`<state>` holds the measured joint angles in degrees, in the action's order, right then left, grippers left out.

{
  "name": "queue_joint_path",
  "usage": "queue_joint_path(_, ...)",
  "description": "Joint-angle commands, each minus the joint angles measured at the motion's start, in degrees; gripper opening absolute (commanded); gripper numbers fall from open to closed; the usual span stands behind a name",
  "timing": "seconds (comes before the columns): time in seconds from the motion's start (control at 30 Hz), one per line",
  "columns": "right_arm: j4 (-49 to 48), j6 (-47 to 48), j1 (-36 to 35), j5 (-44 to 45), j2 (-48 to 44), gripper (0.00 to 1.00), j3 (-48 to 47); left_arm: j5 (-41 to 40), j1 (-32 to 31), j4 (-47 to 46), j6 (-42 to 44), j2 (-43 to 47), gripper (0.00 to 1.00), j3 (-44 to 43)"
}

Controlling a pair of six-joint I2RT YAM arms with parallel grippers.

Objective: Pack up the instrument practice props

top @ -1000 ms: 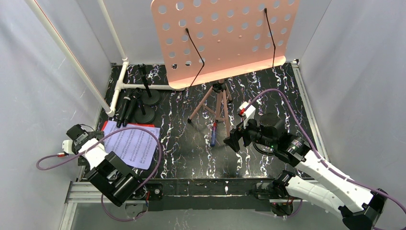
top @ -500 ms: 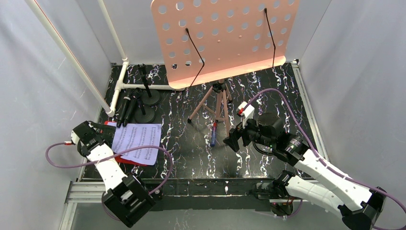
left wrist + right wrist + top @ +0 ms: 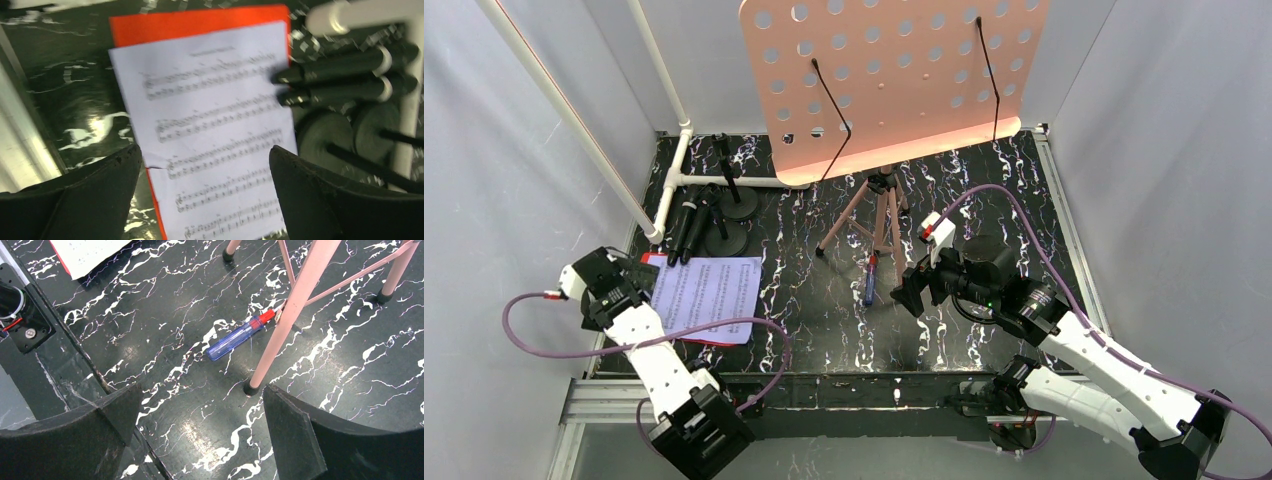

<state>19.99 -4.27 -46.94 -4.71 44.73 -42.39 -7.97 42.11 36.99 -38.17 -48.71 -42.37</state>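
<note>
- The rack (image 3: 894, 75) stood at 12 o'clock, its top cut off; the red sheet (image 3: 195, 22) lay mostly hidden under the white sheet (image 3: 709, 298) at 8 o'clock, with the microphones (image 3: 694, 220) at 10.
- The left jaws, spread and empty, had risen; the right jaws, spread and empty, had not moved.

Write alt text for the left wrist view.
A white music sheet lies on a red sheet on the black marbled table, framed by the open left gripper. Two black microphones lie at its right edge, beside a white pipe.
</note>
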Motion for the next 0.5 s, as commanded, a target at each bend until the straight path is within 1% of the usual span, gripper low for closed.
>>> queue_joint_path(0.0,-1.64,0.65,-0.14,-0.11,0.41,0.99,-0.40,14.09,-4.62,-2.78,5.74,0.46,0.94,-0.61)
queue_joint_path(0.07,-1.71,0.68,-0.08,-0.12,0.70,0.99,-0.49,19.56,-8.07,-4.02,6.99,0.81,0.92,0.06)
queue_joint_path(0.13,-1.91,0.67,-0.13,-0.08,0.80,0.99,-0.42,24.24,-11.71,-5.14,7.73,1.36,0.91,0.88)
queue_joint_path(0.23,-1.89,0.66,-0.15,0.18,0.81,0.99,-0.26,29.22,-17.73,-5.57,7.75,1.34,0.91,1.63)
queue_joint_path(0.3,-1.97,0.63,-0.16,0.38,0.89,0.99,-0.24,30.66,-22.32,-6.00,7.06,1.47,0.92,2.20)
queue_joint_path(0.47,-1.89,0.58,-0.10,1.25,0.80,0.99,-0.24,28.67,-34.99,-8.60,4.31,0.46,0.91,3.89)
